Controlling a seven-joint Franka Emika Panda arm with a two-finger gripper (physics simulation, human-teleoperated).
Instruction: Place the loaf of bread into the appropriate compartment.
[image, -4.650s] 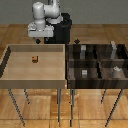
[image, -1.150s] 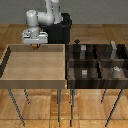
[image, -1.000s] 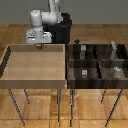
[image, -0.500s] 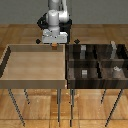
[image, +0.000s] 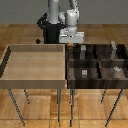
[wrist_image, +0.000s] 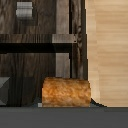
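Exterior view: our gripper (image: 73, 44) hangs over the divided bin (image: 120, 82) near its border w/ the tan bin (image: 10, 75); jaw gap unreadable. Wrist view: loaf of bread (wrist_image: 66, 92) seems clamped btwn fingers, above the compartment (wrist_image: 35, 67) walls. We judge carry nearly done; release left.

I see a rendered test room, probably a lab: a plank wood floor (image: 30, 35), two bins on thin metal legs (image: 60, 107), and little else.
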